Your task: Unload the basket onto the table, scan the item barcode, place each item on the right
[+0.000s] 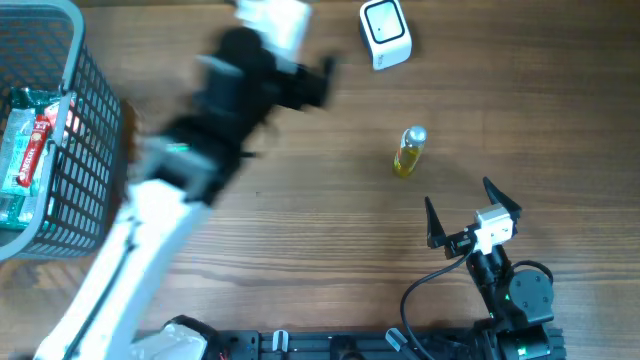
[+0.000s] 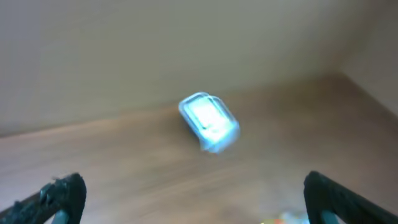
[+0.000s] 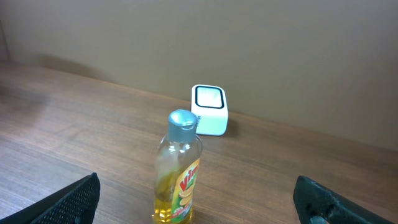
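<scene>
Bottle (image 3: 178, 168) upright near scanner (image 3: 209, 110); left jaws (blurred) and right jaws wide apart, apparently empty

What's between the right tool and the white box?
A yellow bottle, upright, with the scanner behind it. The right wrist view shows it.

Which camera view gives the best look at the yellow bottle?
The right wrist view: the yellow bottle stands close and sharp, cap and label visible. The overhead view shows it small, from above. The left wrist view is blurred and shows no clear bottle.
</scene>
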You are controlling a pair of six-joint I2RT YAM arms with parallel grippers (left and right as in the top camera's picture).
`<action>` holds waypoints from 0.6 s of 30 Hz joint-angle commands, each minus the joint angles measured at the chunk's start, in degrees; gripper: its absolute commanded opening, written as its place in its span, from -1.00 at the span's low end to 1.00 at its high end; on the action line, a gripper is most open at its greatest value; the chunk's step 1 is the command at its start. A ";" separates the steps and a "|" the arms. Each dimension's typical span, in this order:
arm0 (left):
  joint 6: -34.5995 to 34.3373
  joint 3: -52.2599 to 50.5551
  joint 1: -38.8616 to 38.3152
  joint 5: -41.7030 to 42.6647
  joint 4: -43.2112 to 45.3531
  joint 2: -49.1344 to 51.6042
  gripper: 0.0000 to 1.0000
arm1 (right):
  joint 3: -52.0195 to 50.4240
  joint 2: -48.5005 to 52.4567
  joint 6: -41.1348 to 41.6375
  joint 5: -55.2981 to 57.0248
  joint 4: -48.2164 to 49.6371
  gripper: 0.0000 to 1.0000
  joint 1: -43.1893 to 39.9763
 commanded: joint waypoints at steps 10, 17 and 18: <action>5.46 7.41 62.93 8.48 -10.34 5.62 1.00 | -0.07 -0.26 0.09 0.33 0.26 0.99 -0.24; 5.77 7.41 64.43 12.59 -12.92 22.91 1.00 | -0.07 -0.26 0.09 0.33 0.26 0.99 -0.24; 7.41 7.41 64.28 14.47 -12.90 24.44 1.00 | -0.07 -0.26 0.09 0.33 0.26 0.99 -0.24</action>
